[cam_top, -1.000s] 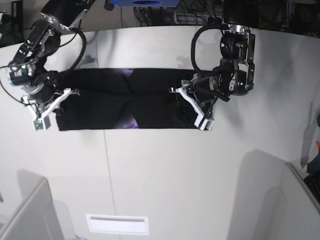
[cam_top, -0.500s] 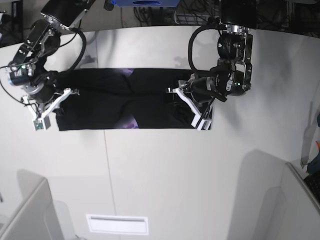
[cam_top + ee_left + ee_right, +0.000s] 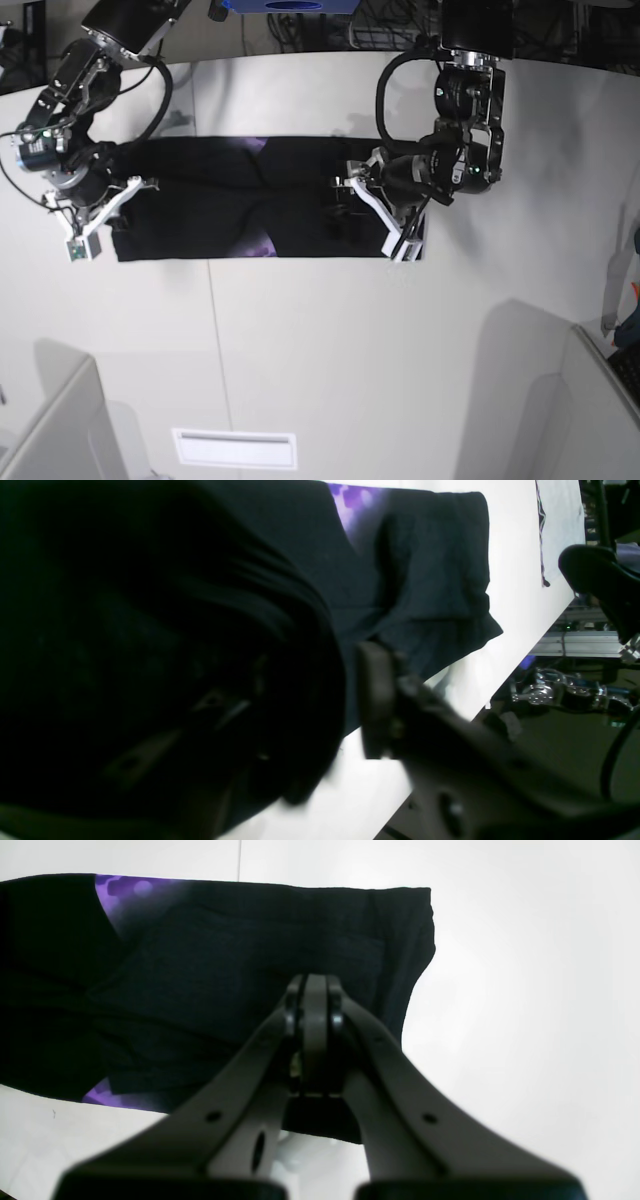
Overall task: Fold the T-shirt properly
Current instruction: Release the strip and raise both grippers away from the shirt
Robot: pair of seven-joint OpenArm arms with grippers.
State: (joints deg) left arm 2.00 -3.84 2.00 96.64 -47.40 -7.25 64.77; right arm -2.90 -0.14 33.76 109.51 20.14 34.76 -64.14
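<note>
- Cloth fills the left wrist view: the T-shirt [image 3: 430, 575] lies dark and rumpled on the white surface [image 3: 515, 615], a purple patch of print showing near the top. The left pincer [image 3: 350, 705] is close over the cloth's edge; a gap shows between its two fingers, but it is too dark and blurred to tell whether cloth is caught there.
- Right wrist view: the right pincer [image 3: 312, 1005] is fully closed, its tips over the black fabric near the short end; whether it pinches a layer is unclear.
- Base view: the shirt is a long folded band across the surface, one pincer at each end. It looks soft, limp and light; corners and hem edges seem the best holds.
</note>
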